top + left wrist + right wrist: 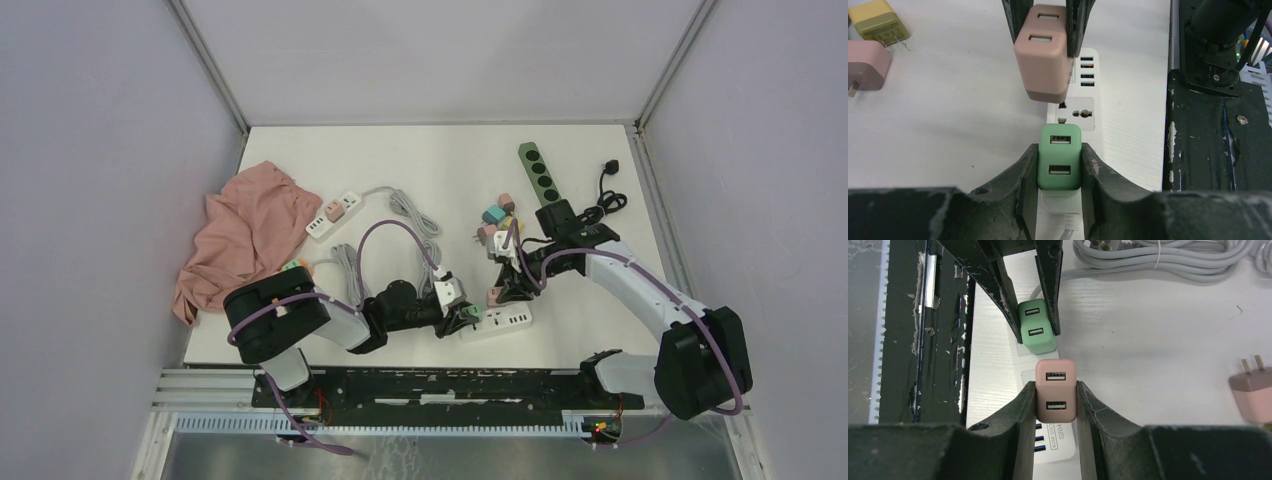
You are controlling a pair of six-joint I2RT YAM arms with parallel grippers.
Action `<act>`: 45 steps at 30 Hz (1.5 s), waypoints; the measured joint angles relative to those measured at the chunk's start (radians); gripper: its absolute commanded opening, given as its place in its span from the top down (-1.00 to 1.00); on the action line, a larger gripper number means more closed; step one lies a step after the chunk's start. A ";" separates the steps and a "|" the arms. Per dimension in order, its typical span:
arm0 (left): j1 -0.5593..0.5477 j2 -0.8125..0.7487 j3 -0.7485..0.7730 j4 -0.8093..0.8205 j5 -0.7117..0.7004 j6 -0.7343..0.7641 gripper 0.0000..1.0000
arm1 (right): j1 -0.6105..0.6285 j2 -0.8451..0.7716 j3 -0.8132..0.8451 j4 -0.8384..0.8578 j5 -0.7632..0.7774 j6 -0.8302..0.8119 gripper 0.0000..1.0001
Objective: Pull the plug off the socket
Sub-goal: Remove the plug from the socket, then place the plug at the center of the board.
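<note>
A white power strip (497, 322) lies near the table's front edge. My left gripper (1059, 152) is shut on a green USB plug (1059, 160) that sits on the strip (1083, 107) at its cable end. My right gripper (1056, 390) is shut on a pink USB plug (1056, 397) and holds it over the strip's (1064, 440) middle, where it seems lifted just off an exposed socket. In the top view the left gripper (465, 315) and the right gripper (503, 290) meet over the strip. The left wrist view shows the pink plug (1043, 60) and the right wrist view the green plug (1035, 332).
A pink cloth (240, 235) lies at the left. A second white strip (335, 215) and coiled grey cable (400, 225) lie behind the left arm. Several loose plugs (495, 220) and a dark green strip (540, 175) lie at the back right. Black rails run along the front edge.
</note>
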 measured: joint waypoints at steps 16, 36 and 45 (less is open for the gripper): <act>0.000 -0.024 0.000 -0.040 -0.001 -0.018 0.35 | -0.205 -0.042 0.004 0.235 -0.034 0.389 1.00; 0.000 -0.085 -0.012 -0.139 -0.018 -0.103 -0.49 | -0.461 0.219 -0.124 0.742 0.298 1.370 0.75; 0.000 -0.224 -0.018 -0.169 -0.041 -0.104 -0.53 | -0.520 0.333 -0.122 0.780 0.251 1.474 0.34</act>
